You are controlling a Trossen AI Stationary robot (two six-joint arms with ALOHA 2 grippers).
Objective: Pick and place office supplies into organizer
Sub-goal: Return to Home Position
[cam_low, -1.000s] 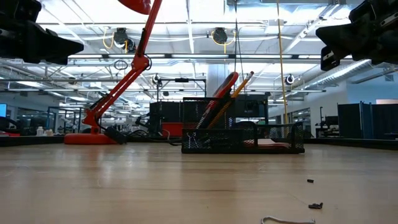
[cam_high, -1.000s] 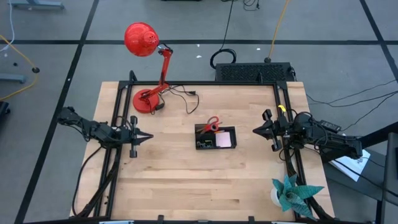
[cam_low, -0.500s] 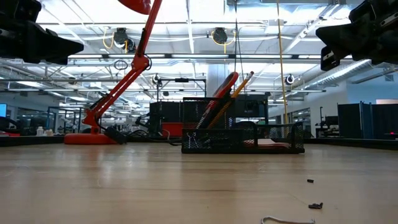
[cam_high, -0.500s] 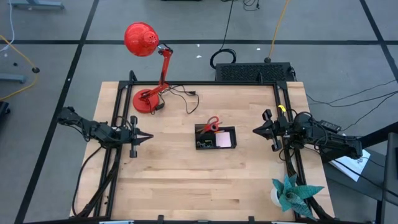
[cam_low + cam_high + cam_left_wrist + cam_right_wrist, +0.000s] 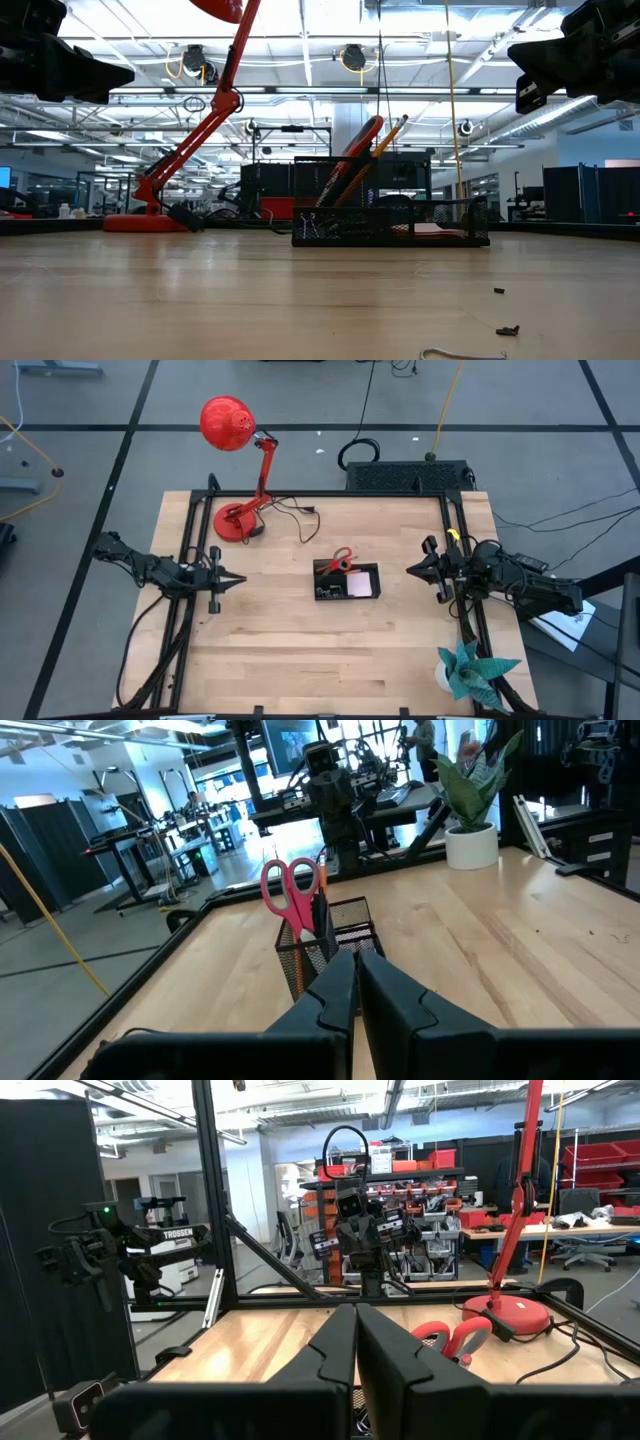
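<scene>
The black mesh organizer [image 5: 347,582] stands on the middle of the wooden table. Red-handled scissors [image 5: 341,559] and an orange pencil [image 5: 385,150] stand slanting in its far-left compartment, and a pale pink pad [image 5: 362,582] lies in its right part. My left gripper [image 5: 240,580] hovers shut at the table's left side, pointing level toward the organizer [image 5: 330,945]. On the right side my right gripper [image 5: 410,570] hovers shut, also facing it. Both hang above the table [image 5: 300,290], holding nothing.
A red desk lamp [image 5: 235,425] stands with its base [image 5: 235,522] at the far left corner, its cable trailing on the wood. A teal paper plant [image 5: 470,670] sits at the near right corner. Behind the far edge is a black box [image 5: 410,475]. Tiny dark bits [image 5: 508,330] lie near the front.
</scene>
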